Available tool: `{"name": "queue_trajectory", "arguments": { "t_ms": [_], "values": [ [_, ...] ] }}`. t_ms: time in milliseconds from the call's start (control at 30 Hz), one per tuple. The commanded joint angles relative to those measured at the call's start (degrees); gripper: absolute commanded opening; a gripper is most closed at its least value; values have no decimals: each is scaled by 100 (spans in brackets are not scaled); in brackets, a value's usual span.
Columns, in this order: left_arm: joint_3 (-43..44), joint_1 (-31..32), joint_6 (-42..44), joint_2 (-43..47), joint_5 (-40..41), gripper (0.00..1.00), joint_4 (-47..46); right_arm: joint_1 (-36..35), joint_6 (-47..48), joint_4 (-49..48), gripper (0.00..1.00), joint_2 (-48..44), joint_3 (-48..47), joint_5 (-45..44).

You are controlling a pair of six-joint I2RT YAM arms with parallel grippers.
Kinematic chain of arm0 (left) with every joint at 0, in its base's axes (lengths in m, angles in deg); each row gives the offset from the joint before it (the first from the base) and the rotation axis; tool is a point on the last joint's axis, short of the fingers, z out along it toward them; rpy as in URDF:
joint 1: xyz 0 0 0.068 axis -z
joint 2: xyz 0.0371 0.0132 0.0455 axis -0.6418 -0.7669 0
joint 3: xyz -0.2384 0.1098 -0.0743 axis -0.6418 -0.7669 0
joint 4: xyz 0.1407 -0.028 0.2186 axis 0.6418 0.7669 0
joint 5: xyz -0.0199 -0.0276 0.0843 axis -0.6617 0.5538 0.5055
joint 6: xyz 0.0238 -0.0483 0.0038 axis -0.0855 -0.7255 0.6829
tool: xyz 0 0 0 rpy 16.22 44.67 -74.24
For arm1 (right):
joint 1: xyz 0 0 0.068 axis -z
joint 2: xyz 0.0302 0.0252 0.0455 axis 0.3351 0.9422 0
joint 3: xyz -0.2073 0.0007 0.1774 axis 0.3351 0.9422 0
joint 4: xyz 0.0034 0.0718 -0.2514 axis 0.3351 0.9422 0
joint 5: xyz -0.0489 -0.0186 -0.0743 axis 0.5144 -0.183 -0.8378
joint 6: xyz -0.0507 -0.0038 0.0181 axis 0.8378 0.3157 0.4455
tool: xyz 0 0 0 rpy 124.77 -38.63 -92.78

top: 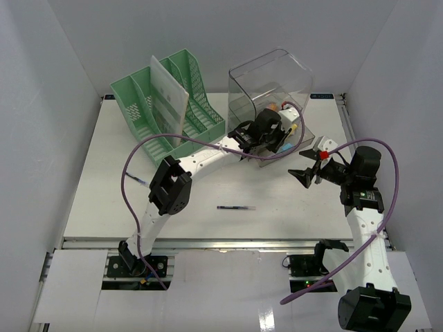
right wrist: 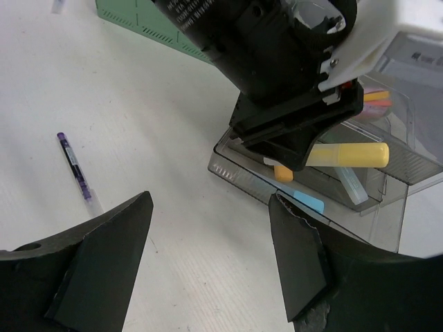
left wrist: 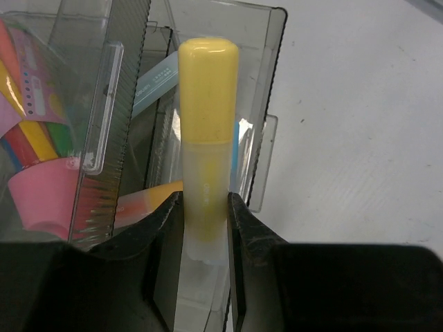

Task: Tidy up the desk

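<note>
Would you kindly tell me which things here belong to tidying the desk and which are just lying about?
Job in hand: yellow highlighter held by left gripper, clear drawer box, loose pen, desk.
Lying about: green file rack.

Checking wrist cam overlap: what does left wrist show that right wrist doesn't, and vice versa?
Left wrist only: both fingers of the left pincer pressed against the pale barrel of the yellow marker, and a pink rounded item inside the clear drawer box.
Right wrist only: a purple-tipped pen lying on the desk, the green file rack, and the right pincer, open and empty.
Both: the left pincer holding the yellow marker over the open drawer, plus white desk surface.
</note>
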Motion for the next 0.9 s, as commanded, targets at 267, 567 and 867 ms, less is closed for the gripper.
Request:
{"name": "queue_trajectory", "arguments": {
  "t_ms": [267,567,867],
  "values": [
    [293,-87,-151,202,261,60,118,38,-1,-177,74,-34,-44,129],
    [-345,-72,-400,1393,-171,70,118,61,98,-168,74,9,38,290],
    [-3321,-86,-412,4268,-644,74,-36,85,1396,475,70,142,138,1036]
  ]
}}
